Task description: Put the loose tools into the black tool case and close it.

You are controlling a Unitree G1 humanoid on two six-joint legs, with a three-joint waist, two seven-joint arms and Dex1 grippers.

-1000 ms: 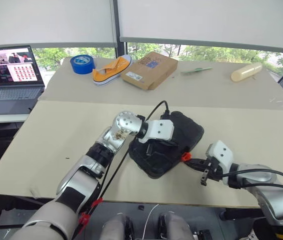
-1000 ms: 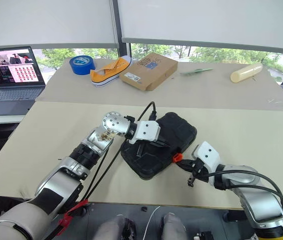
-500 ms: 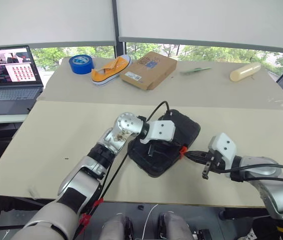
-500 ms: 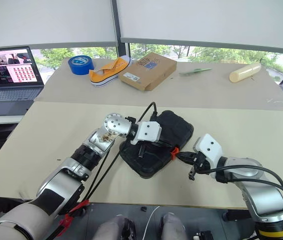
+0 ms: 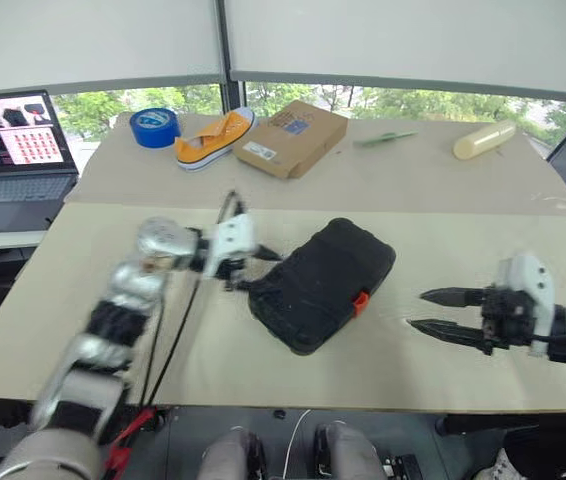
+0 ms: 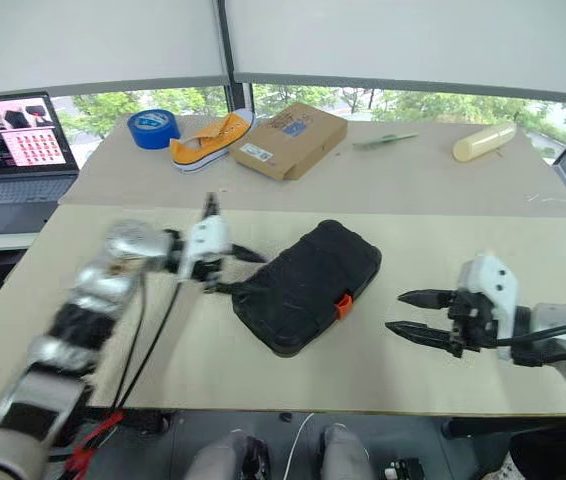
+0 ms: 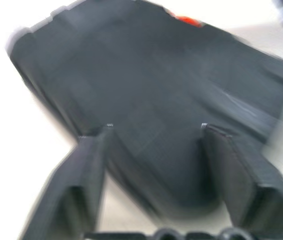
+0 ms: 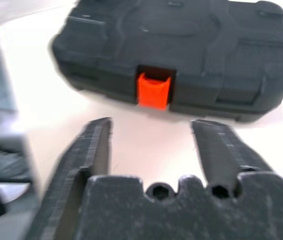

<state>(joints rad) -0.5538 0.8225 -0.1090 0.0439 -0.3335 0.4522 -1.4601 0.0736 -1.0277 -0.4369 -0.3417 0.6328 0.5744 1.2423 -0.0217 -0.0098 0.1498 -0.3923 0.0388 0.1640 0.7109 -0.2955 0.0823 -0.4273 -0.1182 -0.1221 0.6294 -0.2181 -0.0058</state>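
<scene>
1. The left gripper (image 5: 253,265) sits just beside the left end of the case, its two black fingers (image 7: 84,175) spread apart with nothing between them. It is blurred in the head views, so whether a fingertip brushes the case I cannot tell.

2. The black moulded-plastic tool case (image 5: 323,283) lies flat near the middle of the pale front table (image 5: 483,260), lid down on its base. No loose screwdriver, knife or small tape roll can be seen on that table, so the tools are most likely already inside.

3. The small orange latch (image 8: 154,91) on the case's front edge faces the right arm. It looks folded flat against the seam, which suggests the case is fastened, though the wrist view is too soft to be sure.

4. The right gripper (image 5: 441,312) hangs over bare table, apart from the case, its fingers (image 8: 94,145) wide and empty.

5. Judgement: packing and closing appear finished; at most a check of the latch is left.
</scene>
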